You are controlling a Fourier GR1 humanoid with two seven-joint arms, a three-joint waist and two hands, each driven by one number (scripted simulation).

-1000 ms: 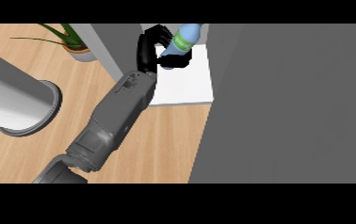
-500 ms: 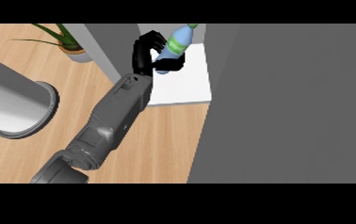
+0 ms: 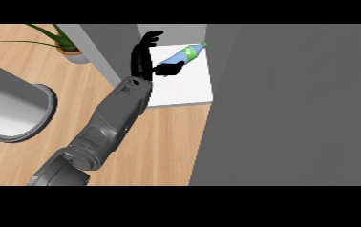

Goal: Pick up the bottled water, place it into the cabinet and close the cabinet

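The bottled water, clear blue with a green label and cap, lies tilted on the cabinet's white shelf, cap toward the far right. My left hand is just left of it, open, fingers straight and pointing away. Its thumb reaches to the bottle's lower end, and I cannot tell whether it touches. The right hand is out of sight.
The cabinet's open grey door fills the right side. A grey cabinet wall stands left of the shelf. A potted plant sits far left on the wooden counter, and a standing metal cylinder is at the left edge.
The hand's fingers have opened off the bottle and the hand has drawn left. The bottle, held a second ago, now lies on the shelf farther right.
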